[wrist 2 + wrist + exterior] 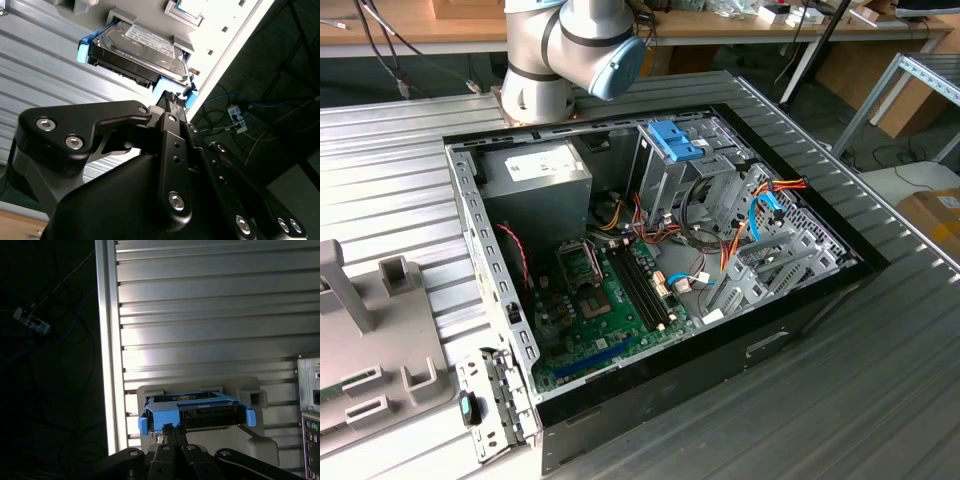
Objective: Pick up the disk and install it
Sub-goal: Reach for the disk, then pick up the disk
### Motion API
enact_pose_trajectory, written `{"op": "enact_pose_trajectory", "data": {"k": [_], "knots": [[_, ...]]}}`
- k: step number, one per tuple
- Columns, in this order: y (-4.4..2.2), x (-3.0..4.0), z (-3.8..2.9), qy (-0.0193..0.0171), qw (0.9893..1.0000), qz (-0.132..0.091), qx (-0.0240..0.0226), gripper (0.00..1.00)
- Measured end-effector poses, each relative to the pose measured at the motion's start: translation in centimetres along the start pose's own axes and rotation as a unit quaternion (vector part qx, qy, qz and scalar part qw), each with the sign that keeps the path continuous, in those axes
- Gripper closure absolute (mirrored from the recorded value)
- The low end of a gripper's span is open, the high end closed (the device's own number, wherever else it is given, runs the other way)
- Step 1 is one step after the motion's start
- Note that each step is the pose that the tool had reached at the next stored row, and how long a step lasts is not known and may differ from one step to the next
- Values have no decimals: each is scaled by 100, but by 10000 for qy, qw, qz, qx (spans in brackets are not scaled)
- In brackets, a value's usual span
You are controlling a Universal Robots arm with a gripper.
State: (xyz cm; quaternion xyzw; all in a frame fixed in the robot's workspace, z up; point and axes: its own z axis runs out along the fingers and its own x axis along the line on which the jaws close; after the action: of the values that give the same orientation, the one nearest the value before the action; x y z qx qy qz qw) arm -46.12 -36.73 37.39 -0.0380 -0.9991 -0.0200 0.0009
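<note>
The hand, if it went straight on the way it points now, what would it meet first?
The disk: in the second wrist view the hand points straight at its blue-framed near edge. How close it is to the disk can't be told, as depth is unclear.

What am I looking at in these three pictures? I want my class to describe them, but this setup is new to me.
It is one robot arm standing on a ribbed metal table. The exterior view looks from off the arm: an open computer case lies on the table, circuit board and cables showing. The two wrist views come from cameras riding on the arm, looking along its pincer. In both, though depth is unclear, the pincer is seen together with the blue frame of the disk, a silver hard drive that sits in a pale grey holder on the table.
</note>
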Motion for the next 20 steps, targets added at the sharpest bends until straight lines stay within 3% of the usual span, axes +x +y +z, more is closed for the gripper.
{"op": "enact_pose_trajectory", "data": {"k": [4, 6, 20], "knots": [[26, 5, 5, 1, 10000, -3, 0, 89], [-16, 2, 15, 1, 10000, -22, 0, 89], [-16, 2, 14, 2, 10000, -40, 1, 89]]}}
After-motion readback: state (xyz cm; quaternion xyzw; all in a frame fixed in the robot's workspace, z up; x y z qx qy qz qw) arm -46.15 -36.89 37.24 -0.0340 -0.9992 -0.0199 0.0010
